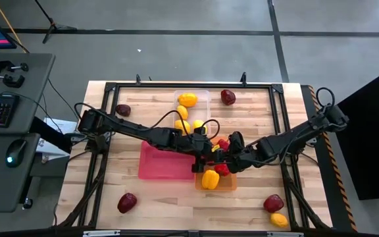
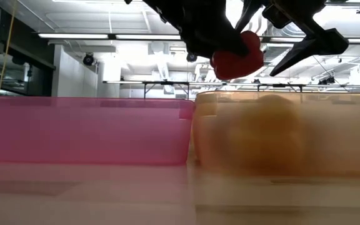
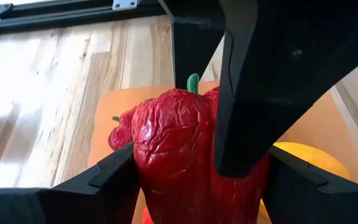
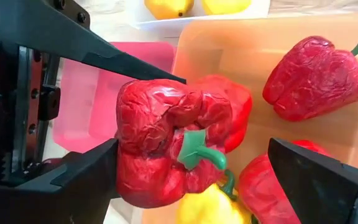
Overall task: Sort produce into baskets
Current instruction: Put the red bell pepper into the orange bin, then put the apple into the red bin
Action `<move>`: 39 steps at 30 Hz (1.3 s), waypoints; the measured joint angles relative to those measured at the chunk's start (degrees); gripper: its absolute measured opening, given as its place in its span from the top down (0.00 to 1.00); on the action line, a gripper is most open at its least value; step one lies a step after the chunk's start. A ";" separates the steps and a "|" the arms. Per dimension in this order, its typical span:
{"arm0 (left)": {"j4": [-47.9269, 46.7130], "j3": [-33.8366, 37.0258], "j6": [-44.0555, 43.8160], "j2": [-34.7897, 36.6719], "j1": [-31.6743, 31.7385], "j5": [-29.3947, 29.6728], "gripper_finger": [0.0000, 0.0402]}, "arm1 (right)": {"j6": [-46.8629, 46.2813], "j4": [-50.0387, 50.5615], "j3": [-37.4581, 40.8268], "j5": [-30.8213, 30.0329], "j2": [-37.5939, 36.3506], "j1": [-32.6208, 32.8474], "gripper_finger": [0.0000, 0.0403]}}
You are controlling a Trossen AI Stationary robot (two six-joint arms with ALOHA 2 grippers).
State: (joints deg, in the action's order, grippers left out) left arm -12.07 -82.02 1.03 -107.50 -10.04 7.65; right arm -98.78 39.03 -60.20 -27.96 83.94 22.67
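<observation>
High view puts both arms meeting over the orange bin, which sits midway between the counter's front and back edges, right of centre, w/ the pink bin touching its left side and the clear bin toward the back edge. We read the left claw as clamped on a red pepper: in the left wrist view the pepper fills the gap between the two dark fingers, and in the low view it hangs clear above the orange bin's rim, not touching anything below.

Key relation for the coming move: the pepper is directly over the orange bin, so the drop is straight down, no sideways travel needed, we judge. Its long axis runs roughly stem-to-base, and in the right wrist view the green stem points toward that camera, i.e. toward the right arm, more sideways than up.

Right claw hovers just beside the pepper over the same bin, fingers spread apart and holding nothing; the left claw is the one in charge.

Already in the orange bin: other red peppers and a yellow pepper. We think the held one could land on top of them and roll, since the bin floor is crowded.

Elsewhere: yellow citrus pcs in the clear bin, maroon pcs loose near the counter's corners.
</observation>
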 joint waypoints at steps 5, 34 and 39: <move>0.14 0.00 -3.86 0.00 0.02 1.65 0.36 | 0.13 0.30 0.00 -0.34 -0.02 -0.08 0.05; -4.53 -0.28 -7.88 1.46 2.00 -2.46 0.02 | 6.32 3.73 0.50 -5.25 -10.42 -0.10 0.06; -14.36 -0.22 -6.49 5.97 1.84 -2.39 0.01 | 7.90 4.45 0.50 -5.27 -10.44 -0.08 0.06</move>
State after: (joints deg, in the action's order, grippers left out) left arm -26.43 -82.24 -5.45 -101.53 -8.21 5.27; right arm -90.88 43.47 -59.70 -33.23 73.49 22.59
